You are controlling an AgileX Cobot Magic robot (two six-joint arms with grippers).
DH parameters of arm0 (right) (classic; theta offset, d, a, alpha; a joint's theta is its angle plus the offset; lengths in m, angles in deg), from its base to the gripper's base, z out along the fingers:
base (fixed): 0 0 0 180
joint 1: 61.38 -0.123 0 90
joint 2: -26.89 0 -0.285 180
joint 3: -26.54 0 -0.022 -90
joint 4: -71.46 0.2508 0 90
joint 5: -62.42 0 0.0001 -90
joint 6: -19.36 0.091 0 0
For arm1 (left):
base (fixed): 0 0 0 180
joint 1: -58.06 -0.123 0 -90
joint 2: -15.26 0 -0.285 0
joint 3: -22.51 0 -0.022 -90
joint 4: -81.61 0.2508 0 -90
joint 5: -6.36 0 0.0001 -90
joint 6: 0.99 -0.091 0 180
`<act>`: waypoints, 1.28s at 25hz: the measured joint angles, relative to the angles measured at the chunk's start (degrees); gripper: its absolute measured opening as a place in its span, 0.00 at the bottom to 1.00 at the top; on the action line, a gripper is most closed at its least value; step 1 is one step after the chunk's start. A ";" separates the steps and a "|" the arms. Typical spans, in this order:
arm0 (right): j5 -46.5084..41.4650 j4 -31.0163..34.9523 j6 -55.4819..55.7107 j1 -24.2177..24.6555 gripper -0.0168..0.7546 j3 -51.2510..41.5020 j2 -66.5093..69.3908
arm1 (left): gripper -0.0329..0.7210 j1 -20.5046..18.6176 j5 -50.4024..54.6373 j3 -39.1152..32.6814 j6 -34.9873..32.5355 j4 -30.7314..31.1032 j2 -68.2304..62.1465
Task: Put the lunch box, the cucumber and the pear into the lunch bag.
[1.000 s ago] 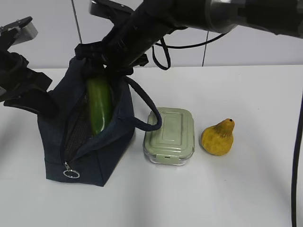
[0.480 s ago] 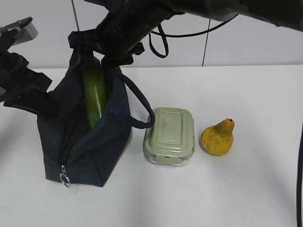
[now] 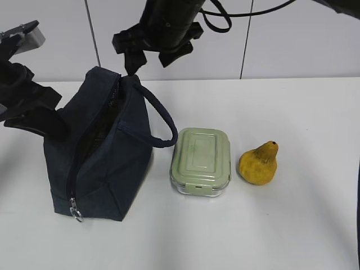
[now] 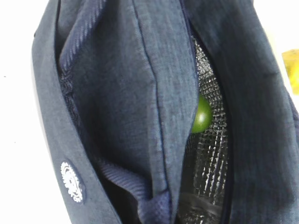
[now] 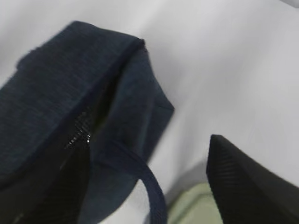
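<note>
The navy lunch bag (image 3: pixel 107 152) stands at the left with its zipper mouth open. The cucumber (image 4: pixel 202 114) lies inside it against the silver lining; only its green end shows, in the left wrist view. My left gripper (image 3: pixel 49 125) is shut on the bag's left edge. My right gripper (image 3: pixel 151 61) hangs open and empty above the bag's top. Both of its black fingers (image 5: pixel 252 182) show in the right wrist view. The sage-lidded lunch box (image 3: pixel 201 160) sits on the table right of the bag. The yellow pear (image 3: pixel 259 164) stands right of the box.
The bag's strap handle (image 3: pixel 163 121) loops out toward the lunch box. A metal ring pull (image 3: pixel 73 214) hangs at the bag's lower front. The white table (image 3: pixel 292 225) runs to the right and front. A pale wall stands behind.
The right gripper let go of the cucumber, which dropped out of sight into the bag in the exterior view. The gripper then rose clear above the bag. The left arm stayed put.
</note>
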 joint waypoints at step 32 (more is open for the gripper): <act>10.61 13.22 -13.63 23.62 0.72 -55.31 -28.85 | 0.05 0.00 0.17 0.00 0.00 0.11 0.00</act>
